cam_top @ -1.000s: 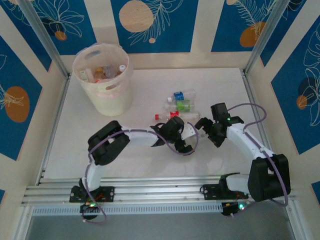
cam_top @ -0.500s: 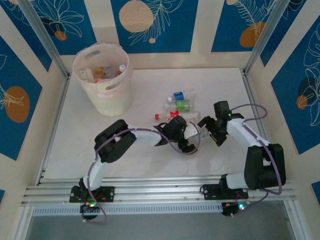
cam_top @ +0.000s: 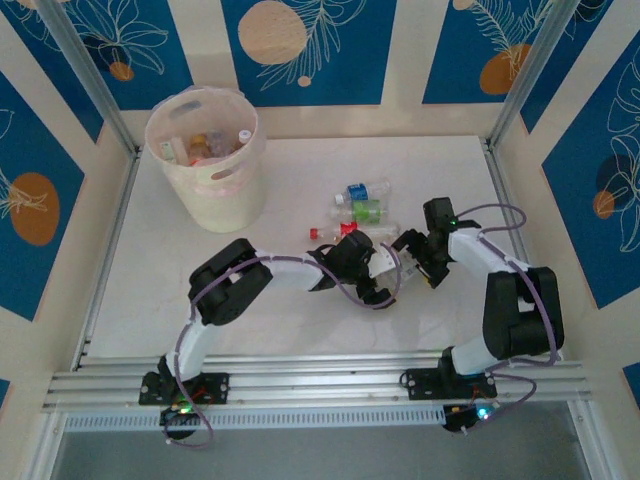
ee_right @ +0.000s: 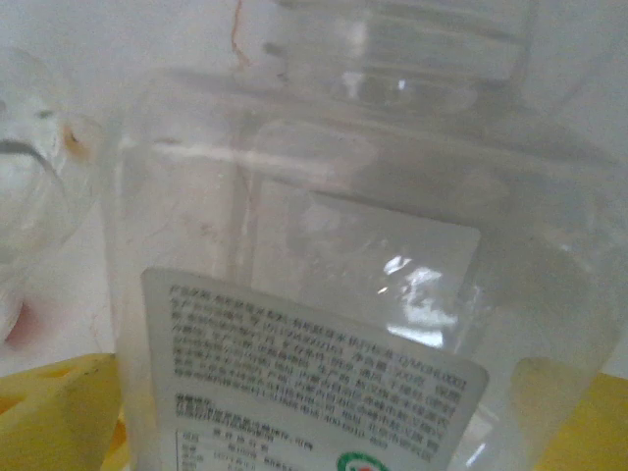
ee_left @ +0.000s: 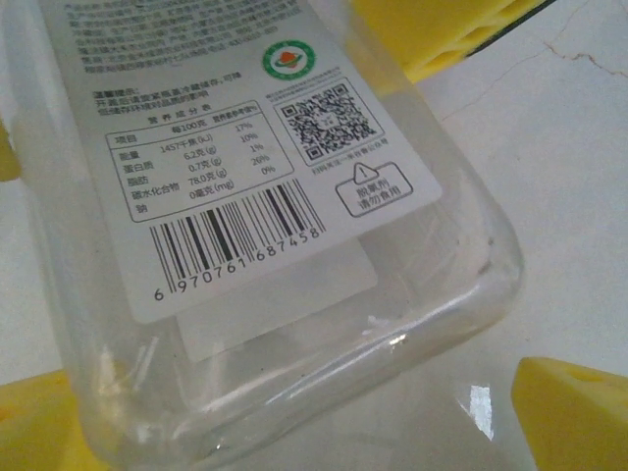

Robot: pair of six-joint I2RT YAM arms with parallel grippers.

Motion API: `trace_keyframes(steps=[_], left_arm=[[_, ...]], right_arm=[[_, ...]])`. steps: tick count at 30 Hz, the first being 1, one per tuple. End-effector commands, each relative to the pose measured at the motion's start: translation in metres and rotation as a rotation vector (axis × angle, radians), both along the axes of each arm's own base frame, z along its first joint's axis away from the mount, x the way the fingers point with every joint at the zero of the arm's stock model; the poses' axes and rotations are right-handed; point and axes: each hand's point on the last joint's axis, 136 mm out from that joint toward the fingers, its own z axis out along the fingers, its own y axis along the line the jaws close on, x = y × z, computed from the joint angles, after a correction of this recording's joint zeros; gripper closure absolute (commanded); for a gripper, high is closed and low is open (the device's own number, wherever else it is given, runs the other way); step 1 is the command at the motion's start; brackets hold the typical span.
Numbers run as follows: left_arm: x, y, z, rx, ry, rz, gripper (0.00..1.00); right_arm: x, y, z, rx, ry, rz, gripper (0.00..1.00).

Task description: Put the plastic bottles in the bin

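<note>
A clear square bottle (ee_left: 255, 196) with a white barcode label lies on the table between my two grippers. The left gripper (cam_top: 378, 270) is open, its yellow fingertips (ee_left: 579, 412) either side of the bottle's base with a gap on the right. From the opposite side the right gripper (cam_top: 414, 256) stands open around the same bottle (ee_right: 324, 245), yellow fingers (ee_right: 59, 412) low at both edges. Three more plastic bottles lie just beyond: blue-labelled (cam_top: 362, 190), green-labelled (cam_top: 366, 211) and red-capped (cam_top: 330, 232). The bin (cam_top: 205, 160), at the far left, holds several bottles.
Metal frame posts (cam_top: 515, 80) and patterned walls close in the white table (cam_top: 150, 290). Another clear bottle (ee_right: 29, 216) lies close to the left of the right gripper. The right gripper's yellow fingers (ee_left: 442, 29) show behind the bottle in the left wrist view.
The right gripper has stayed close to the left gripper. The left gripper edged right early on. Both stay open.
</note>
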Motion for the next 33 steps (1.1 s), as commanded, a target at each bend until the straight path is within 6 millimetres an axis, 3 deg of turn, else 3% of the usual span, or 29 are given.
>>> trace_keyframes(steps=[1,10,16,22,27,33], left_arm=[[-0.002,-0.004,0.028,-0.062,-0.017,-0.026,0.01],[0.002,0.015,0.069,-0.117,-0.064,0.067,0.0],[0.008,0.044,0.114,-0.163,-0.09,0.209,0.01],[0.035,0.095,0.151,-0.225,-0.082,0.498,0.01],[0.052,0.127,0.177,-0.218,-0.051,0.678,0.01],[0.08,0.162,0.215,-0.277,0.126,0.823,0.0]], right_arm=[[0.001,0.002,-0.016,-0.018,0.041,0.029,0.01],[-0.009,0.002,-0.029,-0.142,0.108,0.09,0.0],[-0.009,0.003,-0.03,-0.184,0.092,0.128,0.18],[-0.001,0.009,-0.018,-0.212,-0.013,0.195,0.31],[0.002,0.01,0.015,-0.273,-0.147,0.255,0.35],[0.004,0.031,0.087,-0.292,-0.482,0.419,0.39]])
